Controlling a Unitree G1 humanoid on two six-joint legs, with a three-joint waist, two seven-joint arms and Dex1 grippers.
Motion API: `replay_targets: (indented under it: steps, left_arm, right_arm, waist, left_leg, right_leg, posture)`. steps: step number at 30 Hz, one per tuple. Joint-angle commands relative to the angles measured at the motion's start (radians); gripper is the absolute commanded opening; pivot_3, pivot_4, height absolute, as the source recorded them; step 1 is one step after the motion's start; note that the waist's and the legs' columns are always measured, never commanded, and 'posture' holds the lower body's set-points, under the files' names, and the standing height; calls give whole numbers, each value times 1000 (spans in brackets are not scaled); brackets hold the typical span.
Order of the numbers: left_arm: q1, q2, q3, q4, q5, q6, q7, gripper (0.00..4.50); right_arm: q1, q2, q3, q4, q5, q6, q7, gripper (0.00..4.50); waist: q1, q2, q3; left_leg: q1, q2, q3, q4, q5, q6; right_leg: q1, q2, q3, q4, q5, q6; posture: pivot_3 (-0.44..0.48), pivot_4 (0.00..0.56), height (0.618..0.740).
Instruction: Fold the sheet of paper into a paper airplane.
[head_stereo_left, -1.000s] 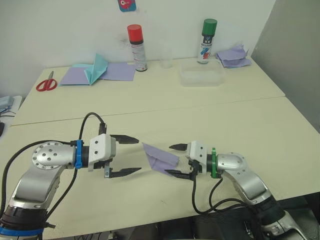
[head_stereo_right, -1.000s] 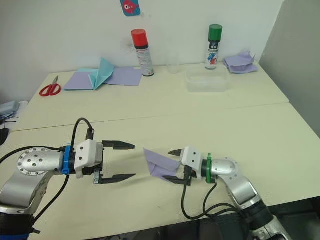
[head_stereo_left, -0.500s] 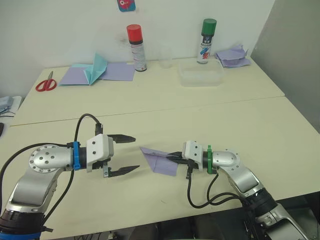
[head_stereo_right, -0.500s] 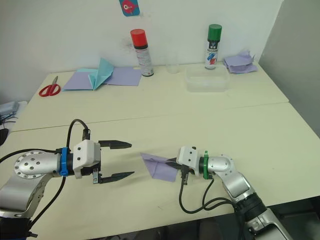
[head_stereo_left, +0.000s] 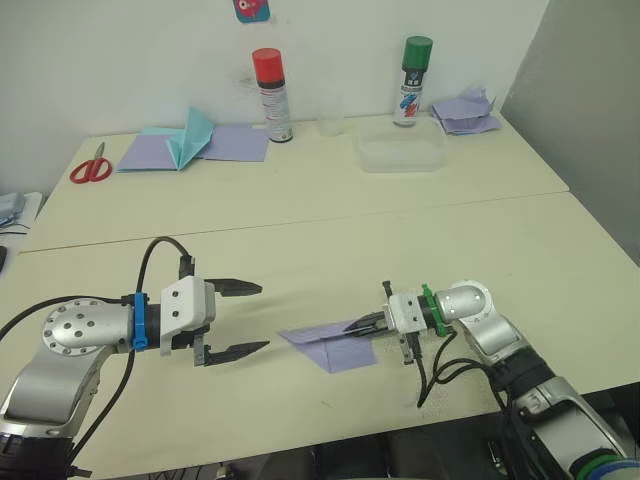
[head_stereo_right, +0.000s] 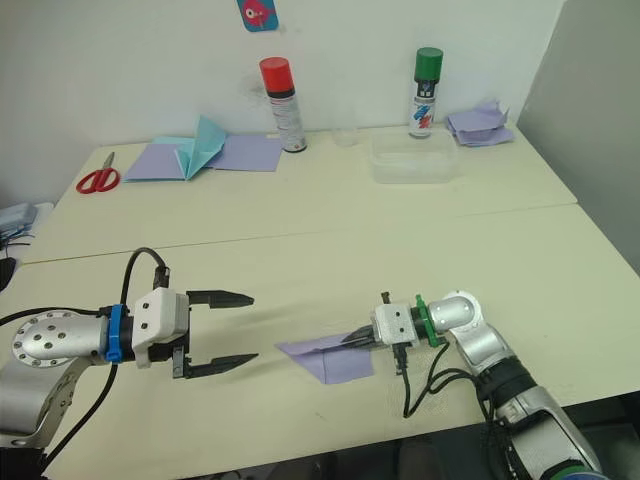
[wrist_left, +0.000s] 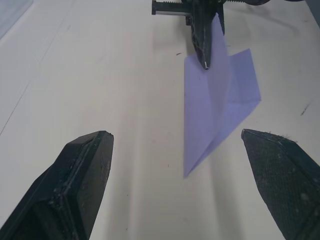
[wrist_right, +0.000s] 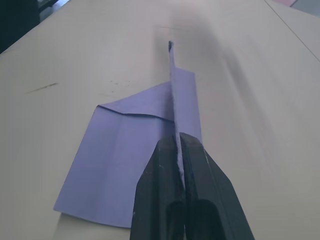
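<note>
The sheet of paper (head_stereo_left: 338, 347) is pale lavender and folded into a small paper airplane shape. It has a pointed nose, one flat wing on the table and a thin upright ridge (wrist_right: 172, 85). It lies near the table's front edge, between my two arms. My right gripper (head_stereo_left: 358, 325) is shut on the ridge from the right, its fingers (wrist_right: 162, 165) pinching the fold. My left gripper (head_stereo_left: 263, 317) stands open a short way left of the nose, touching nothing. In the left wrist view the paper (wrist_left: 220, 95) lies ahead between the open fingers (wrist_left: 85, 160).
Along the back of the table (head_stereo_left: 300, 215) stand red scissors (head_stereo_left: 92, 167), a teal pointed paper shape (head_stereo_left: 192, 137) on flat lavender sheets (head_stereo_left: 240, 143), a red-capped spray can (head_stereo_left: 272, 95), a clear cup (head_stereo_left: 332, 122), a clear plastic box (head_stereo_left: 402, 153), a green-capped can (head_stereo_left: 413, 68) and a heap of lavender sheets (head_stereo_left: 465, 112).
My right gripper has shut on the paper's ridge and drawn back to the right. The paper has come down flatter on the table. My left gripper has pulled back left, still open.
</note>
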Motion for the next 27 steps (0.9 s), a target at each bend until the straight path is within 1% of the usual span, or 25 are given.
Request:
replay_targets:
  steps: [1, 4, 6, 10, 12, 14, 18, 21, 24, 27]
  left_arm:
    - [10, -6, 11, -58, -14, -3, 18, 4500]
    - [8, -10, 1, -47, 6, -18, 26, 4500]
    - [-4, -14, -8, -38, 14, -22, 29, 4500]
    - [-18, -18, -18, -34, 16, -24, 33, 4500]
    - [-29, -20, -27, -24, 19, -28, 32, 4500]
    - [-37, -22, -33, -17, 21, -30, 32, 4500]
    - [-74, -30, -60, 12, 20, -6, 38, 4500]
    - [-114, -69, -78, 39, 6, 46, 79, 3867]
    - [-143, -101, -109, 57, 33, 68, 110, 2875]
    - [-144, -131, -147, 64, 64, 64, 131, 1887]
  right_arm:
    - [-26, 17, -17, 8, 41, -25, 29, 31]
    - [-29, 37, -24, 12, 44, 22, 8, 31]
    - [-26, 53, -32, 1, 40, 73, -30, 31]
    - [-17, 51, -35, -18, 32, 98, -50, 31]
    - [-8, 40, -34, -40, 38, 118, -47, 403]
    - [-1, 31, -34, -60, 41, 129, -42, 941]
    - [17, -11, -41, -131, 53, 161, -25, 2480]
    - [44, -52, -49, -234, 92, 249, -5, 3584]
    - [60, -82, -70, -322, 132, 326, -7, 3597]
    - [68, -92, -89, -365, 145, 376, -37, 3597]
  waist:
    - [0, 0, 0]
    - [0, 0, 0]
    - [0, 1, 0]
    - [0, 1, 0]
    - [0, 1, 0]
    - [0, 1, 0]
    - [2, 1, 1]
    - [3, 1, 1]
    - [3, 1, 1]
    - [1, 1, 1]
  left_leg:
    - [0, 0, 0, 0, 0, 0]
    - [0, 1, 0, 0, 0, 0]
    - [0, 1, 0, 0, 0, 0]
    - [0, 0, 0, 0, 0, 0]
    - [0, 0, 0, 0, 0, 0]
    - [0, 0, 0, 0, 0, 0]
    - [0, 0, 0, 0, 0, 0]
    - [0, 0, 0, 0, 0, 0]
    - [0, 0, 0, 0, 0, 0]
    - [0, 0, 0, 0, 0, 0]
  right_leg:
    - [0, 0, 0, 0, 0, 0]
    - [0, 0, 0, 1, 0, 0]
    - [0, 0, 0, 1, 0, -1]
    - [0, 0, 0, 1, 0, -1]
    - [0, 0, 0, 0, 0, -1]
    - [0, 0, 0, 0, 0, -1]
    - [0, 0, 0, 0, 0, -1]
    - [0, 0, 0, 0, 0, -1]
    - [0, 0, 0, 0, 0, 0]
    - [0, 0, 0, 0, 0, 0]
  posture:
    - [0, 150, 740]
    - [0, 150, 740]
    - [0, 150, 740]
    - [0, 150, 740]
    - [0, 150, 740]
    - [0, 150, 740]
    - [0, 150, 740]
    - [0, 150, 740]
    - [0, 150, 740]
    - [0, 150, 740]
